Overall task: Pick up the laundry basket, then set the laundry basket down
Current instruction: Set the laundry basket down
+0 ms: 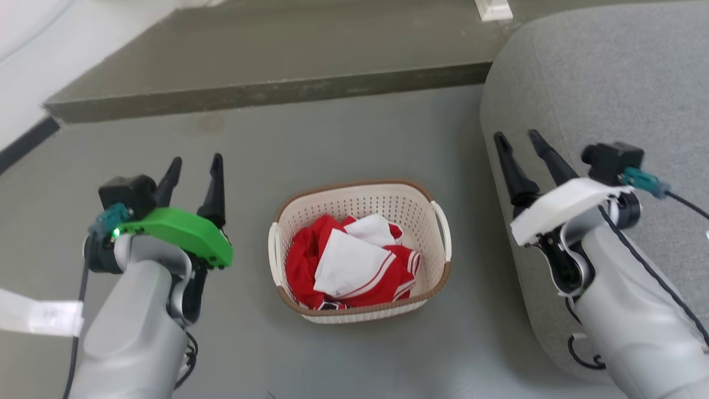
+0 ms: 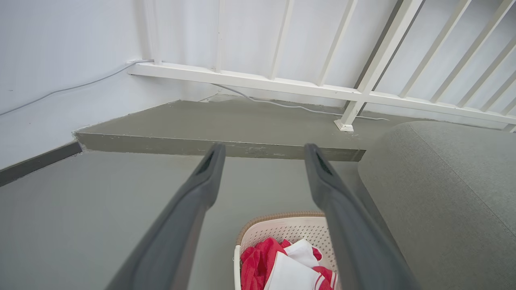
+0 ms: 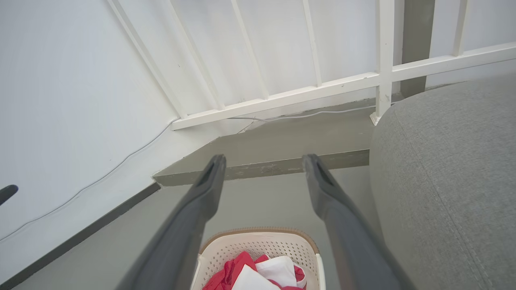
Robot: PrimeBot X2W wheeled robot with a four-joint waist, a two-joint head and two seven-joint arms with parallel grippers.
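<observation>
Sitting on the grey floor [image 1: 332,138] between the two arms, the laundry basket [image 1: 365,206] lies with its long axis running left to right, its right end turned slightly farther away and its mouth facing up. It is cream-white perforated plastic, rounded-rectangular, with a brown woven-look rim [image 1: 354,182] and white loop handles [image 1: 445,230] at the two short ends. Crumpled red and white clothes [image 1: 354,266] fill the bottom.

The left gripper [image 1: 196,159] hangs left of the basket, well apart from it, fingers spread and holding nothing. The right gripper [image 1: 517,134] is to the right, over the rounded edge of a grey upholstered sofa [image 1: 581,77], its fingers likewise parted and empty.

The sofa's edge stands near the basket's right handle, leaving a narrow strip of floor. Bare floor lies to the left and on the near side. On the far side, a raised step [image 1: 266,55] crosses the scene, with a white railing [image 2: 282,86] beyond it.
</observation>
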